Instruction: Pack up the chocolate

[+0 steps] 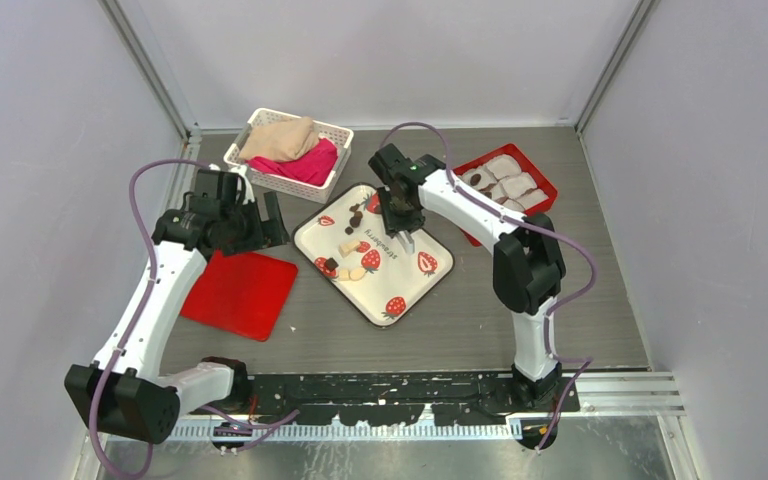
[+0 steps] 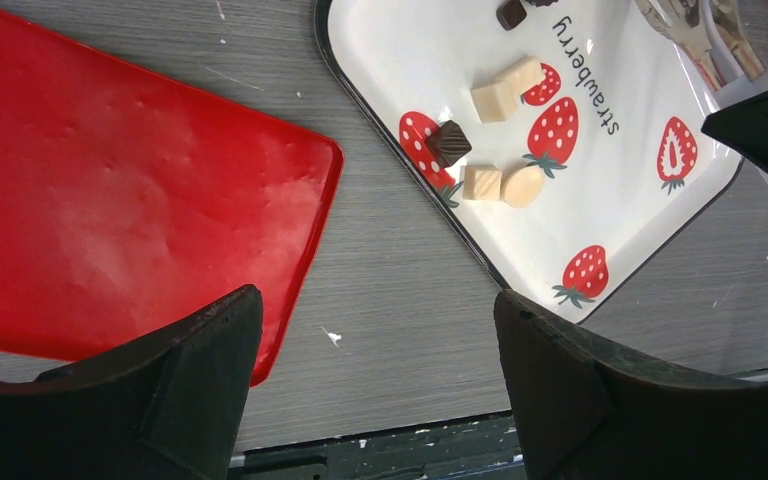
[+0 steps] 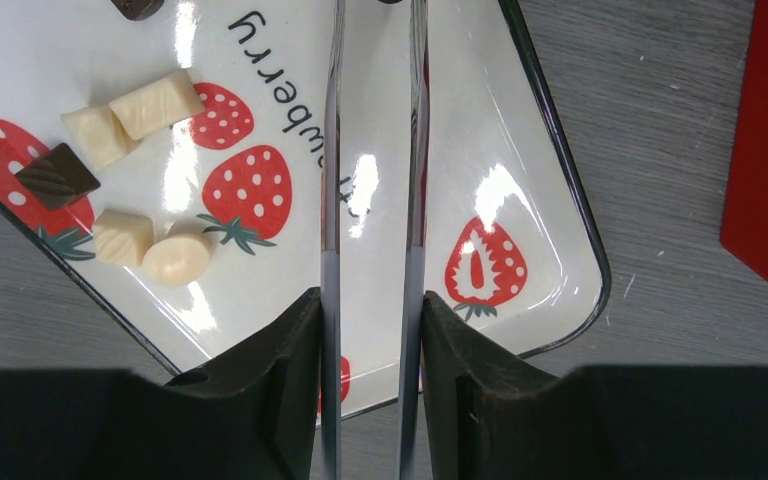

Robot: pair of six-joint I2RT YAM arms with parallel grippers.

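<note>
The small dark brown chocolate lumps (image 3: 56,175) lay loose on the glossy white strawberry-printed tray (image 3: 500,120) at mid-table, one at its left edge among pale cream pieces (image 3: 150,105) and more toward its far corner. We judged them light, hard and apt to skid, so best pinched across opposite flat sides. The right gripper (image 3: 370,300) was clamped on slim metal tongs (image 3: 332,150) over the tray, while the left gripper (image 2: 375,300) gaped empty beside a flat red lid (image 2: 110,200).
</note>
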